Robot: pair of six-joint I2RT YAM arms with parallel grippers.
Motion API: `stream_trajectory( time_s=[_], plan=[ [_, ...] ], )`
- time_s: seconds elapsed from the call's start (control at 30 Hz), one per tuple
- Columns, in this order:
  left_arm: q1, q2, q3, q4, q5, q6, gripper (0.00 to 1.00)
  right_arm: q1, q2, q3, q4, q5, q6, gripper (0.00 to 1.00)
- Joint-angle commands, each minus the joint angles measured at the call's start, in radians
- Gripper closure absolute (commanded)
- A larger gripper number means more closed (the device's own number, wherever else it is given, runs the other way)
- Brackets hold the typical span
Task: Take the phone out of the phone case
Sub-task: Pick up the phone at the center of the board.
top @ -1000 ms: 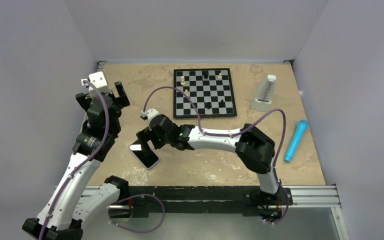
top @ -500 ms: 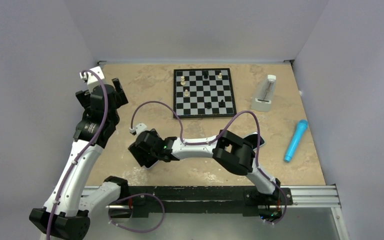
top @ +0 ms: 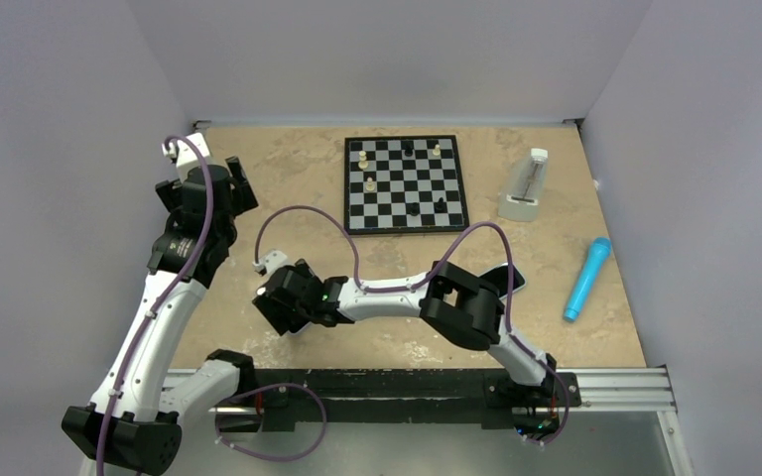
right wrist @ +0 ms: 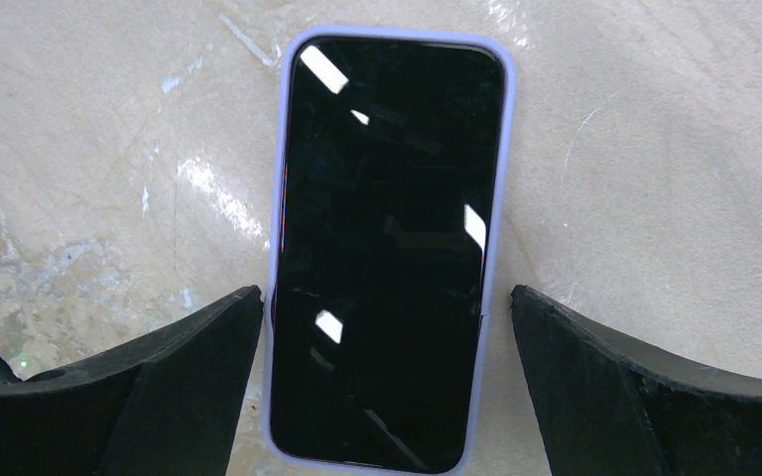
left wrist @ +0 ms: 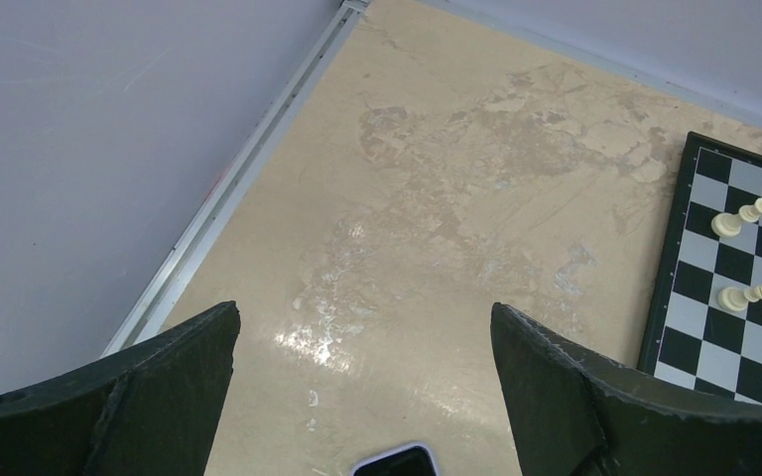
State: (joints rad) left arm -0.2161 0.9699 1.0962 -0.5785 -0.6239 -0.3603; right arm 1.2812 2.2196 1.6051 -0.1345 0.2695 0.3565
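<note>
A small white marking on the left arm [top: 172, 253] is seen, too small to be read. The left gripper [left wrist: 362, 317] is held wide open and empty over the mottled beige table [left wrist: 456, 178], beside the pale wall. The phone [right wrist: 387, 258], dark screen up in its lilac phone case [right wrist: 280, 198], is laid flat left of centre. It is straddled by the right gripper [right wrist: 387, 297], whose jaws are spread wide and grip nothing. A chessboard [top: 407, 183] and a blue cylinder [top: 587, 278] are set farther right.
</note>
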Motion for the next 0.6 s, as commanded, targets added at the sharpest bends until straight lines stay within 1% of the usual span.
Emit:
stream_trajectory(
  time_s=[0.0, 0.13, 0.27, 0.33, 0.37, 0.43, 0.47, 0.57],
  plan=[
    [0.004, -0.006, 0.043, -0.009, 0.027, -0.021, 0.0, 0.016, 0.008, -0.012, 0.002, -0.01, -0.032, 0.01],
    [0.0, -0.004, 0.056, -0.088, 0.076, -0.066, 0.0, 0.02, 0.026, -0.009, -0.017, 0.018, -0.035, 0.02],
    [0.0, -0.036, 0.042, -0.199, 0.13, -0.142, 0.0, 0.022, 0.037, 0.005, -0.042, 0.033, -0.044, 0.07],
    [0.0, -0.067, -0.001, -0.215, 0.196, -0.13, 0.0, 0.023, 0.03, -0.012, -0.029, 0.02, -0.053, 0.12],
    [0.0, -0.084, -0.017, -0.23, 0.208, -0.125, 0.0, 0.023, 0.023, -0.029, -0.012, 0.018, -0.054, 0.17],
    [0.0, -0.109, -0.042, -0.28, 0.171, -0.139, 0.0, 0.026, 0.015, -0.061, 0.014, 0.028, -0.063, 0.25],
    [0.0, -0.122, -0.055, -0.298, 0.141, -0.146, 0.0, 0.025, 0.015, -0.068, 0.014, 0.041, -0.065, 0.27],
    [-0.001, -0.157, -0.085, -0.322, 0.09, -0.147, 0.0, 0.029, 0.026, -0.074, 0.0, 0.084, -0.079, 0.27]
  ],
)
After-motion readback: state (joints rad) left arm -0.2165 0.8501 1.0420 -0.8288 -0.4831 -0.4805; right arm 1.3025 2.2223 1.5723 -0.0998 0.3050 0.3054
